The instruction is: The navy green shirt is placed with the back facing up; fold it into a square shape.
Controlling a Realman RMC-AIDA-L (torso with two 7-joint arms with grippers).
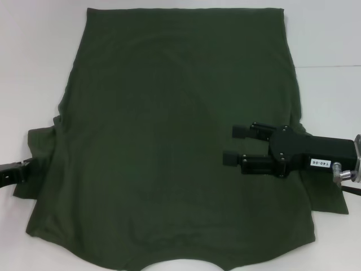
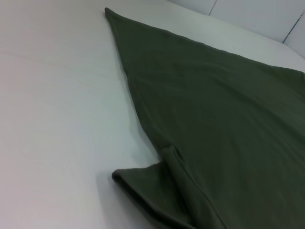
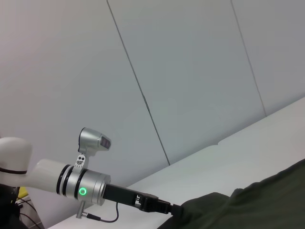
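Lying spread flat on the white table (image 1: 34, 68), the large dark olive-green matte short-sleeved shirt (image 1: 169, 147) is showing its plain back. Black right gripper (image 1: 236, 144) is hovering over its right side, fingers parted, holding nothing. Black left gripper (image 1: 14, 172) is sitting at the left sleeve (image 1: 39, 152); its grasp cannot be told.

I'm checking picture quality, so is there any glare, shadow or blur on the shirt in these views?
Head view: even light, no glare on the shirt; the right gripper looks sharp. Left wrist view: soft, with a faint shadow on the table beside the sleeve fold. Right wrist view: the shirt's edge is dark; the left gripper meets it.
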